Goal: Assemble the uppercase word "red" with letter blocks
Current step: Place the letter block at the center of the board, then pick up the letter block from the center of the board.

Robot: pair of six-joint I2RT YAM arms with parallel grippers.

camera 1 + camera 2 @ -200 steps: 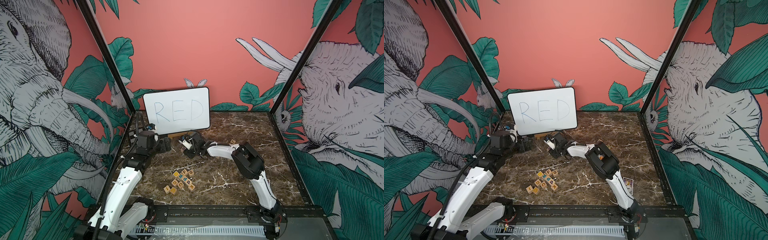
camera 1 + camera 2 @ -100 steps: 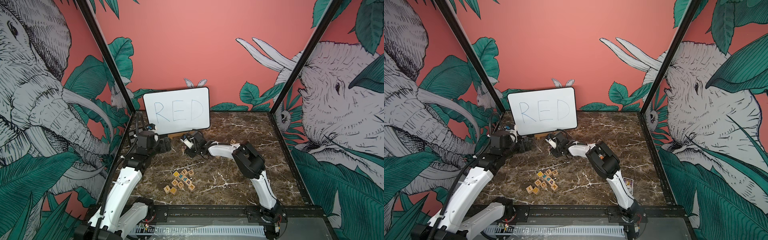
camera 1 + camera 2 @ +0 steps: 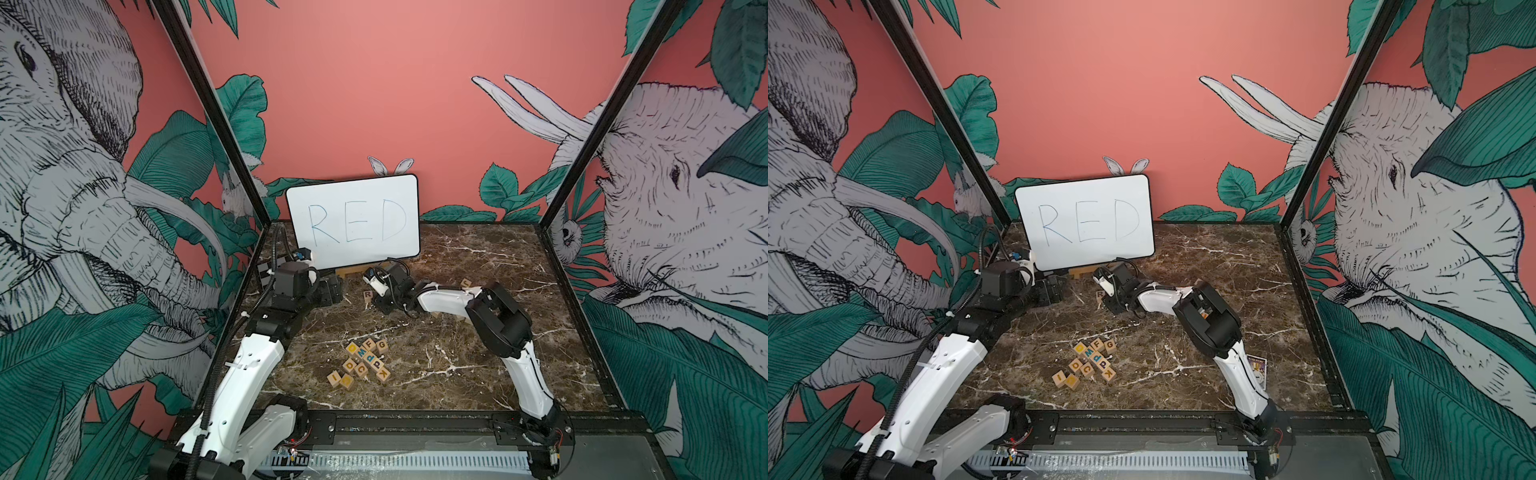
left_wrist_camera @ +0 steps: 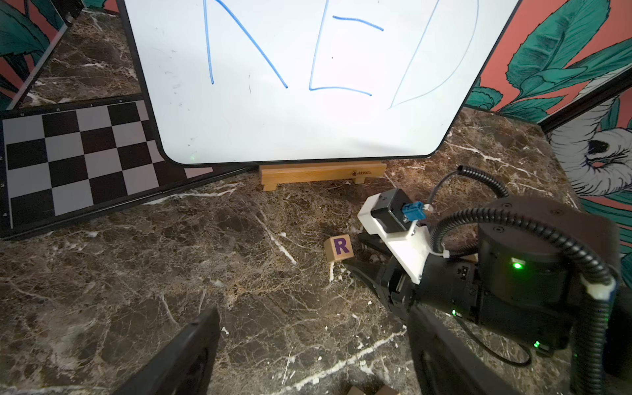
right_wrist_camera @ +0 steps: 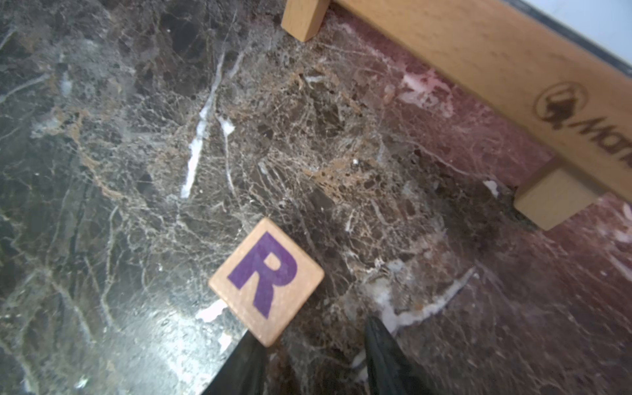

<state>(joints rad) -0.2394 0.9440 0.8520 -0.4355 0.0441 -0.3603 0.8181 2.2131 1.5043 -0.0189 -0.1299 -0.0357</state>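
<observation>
A letter block with a purple R [image 5: 266, 280] lies alone on the marble in front of the board's wooden stand, seen in both top views [image 3: 367, 294] [image 3: 1099, 294] and in the left wrist view [image 4: 338, 248]. My right gripper [image 5: 311, 330] is open just beside it; one fingertip [image 5: 246, 352] is at the block's corner and nothing lies between the fingers. Left of the R block, my left gripper [image 4: 311, 314] hangs open over bare marble [image 3: 332, 291]. Several more letter blocks [image 3: 361, 361] lie in a loose pile nearer the front.
A white board [image 3: 353, 224] with "RED" handwritten in blue leans at the back on a wooden stand [image 4: 321, 172]. A checkerboard sheet [image 4: 68, 154] lies at the back left. A lone C block [image 3: 465, 282] sits behind the right arm. A card [image 3: 1256, 368] lies by the right arm's base.
My right gripper's jaws have narrowed a little and its wrist has shifted slightly by the R block. The left arm has not moved.
</observation>
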